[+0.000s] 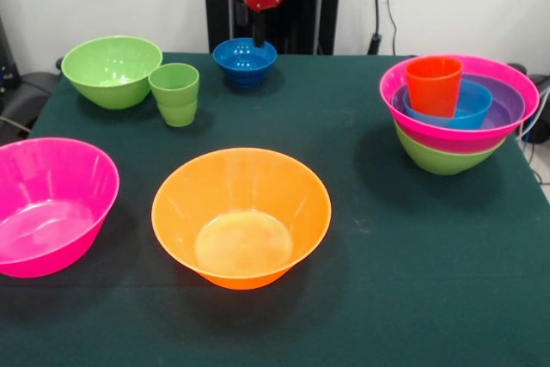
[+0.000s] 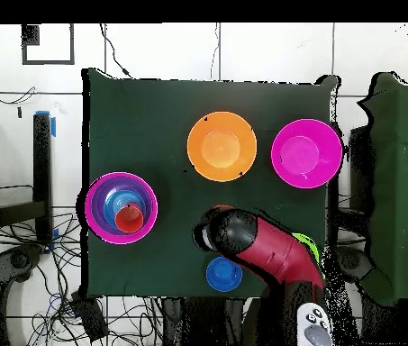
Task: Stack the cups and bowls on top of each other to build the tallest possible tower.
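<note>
Nearest the front camera, the big orange bowl (image 1: 241,217) is being observed upright and empty near the table's middle, with a big pink bowl (image 1: 50,205) just beside it toward the picture's left edge, part of it cut off by that edge. Open cloth of the table (image 1: 387,281) is being seen all round the orange bowl.

Further back on the picture's right, the tower (image 1: 458,109) is being noted: a green bowl at the base, a wide pink bowl in it, then purple and blue bowls, with the orange-red cup (image 1: 433,85) standing upright inside. It is standing near the table's right edge.

At the far left, a green bowl (image 1: 112,70) and the light green cup (image 1: 175,93) are being seen touching or nearly so.

Farthest back, the small blue bowl (image 1: 245,59) is being found near the table's far edge, with the gripper (image 1: 258,33) hanging above the cloth just in front of it. The state of the jaws cannot be told; only a dark tip is being shown below the red housing. It is judged that this bowl is being approached; being round, it offers no preferred axis, and its rim is lying further back. A clear lane toward the tower is being seen across bare cloth.
</note>
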You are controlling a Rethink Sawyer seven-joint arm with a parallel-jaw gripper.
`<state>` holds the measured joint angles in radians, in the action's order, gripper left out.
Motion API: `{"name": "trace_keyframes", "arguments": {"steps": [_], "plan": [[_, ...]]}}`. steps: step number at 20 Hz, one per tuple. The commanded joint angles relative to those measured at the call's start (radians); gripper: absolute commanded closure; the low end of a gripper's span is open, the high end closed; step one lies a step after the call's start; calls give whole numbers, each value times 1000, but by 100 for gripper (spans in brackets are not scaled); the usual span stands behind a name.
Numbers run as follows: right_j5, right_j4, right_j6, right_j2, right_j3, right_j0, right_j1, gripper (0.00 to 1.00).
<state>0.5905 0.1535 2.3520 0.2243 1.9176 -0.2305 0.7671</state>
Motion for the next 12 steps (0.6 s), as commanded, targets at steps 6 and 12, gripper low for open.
{"name": "trace_keyframes", "arguments": {"steps": [6, 12], "plan": [[-24, 47, 118, -64, 76, -14, -7, 0], [-106, 56, 118, -84, 97, -33, -46, 0]]}}
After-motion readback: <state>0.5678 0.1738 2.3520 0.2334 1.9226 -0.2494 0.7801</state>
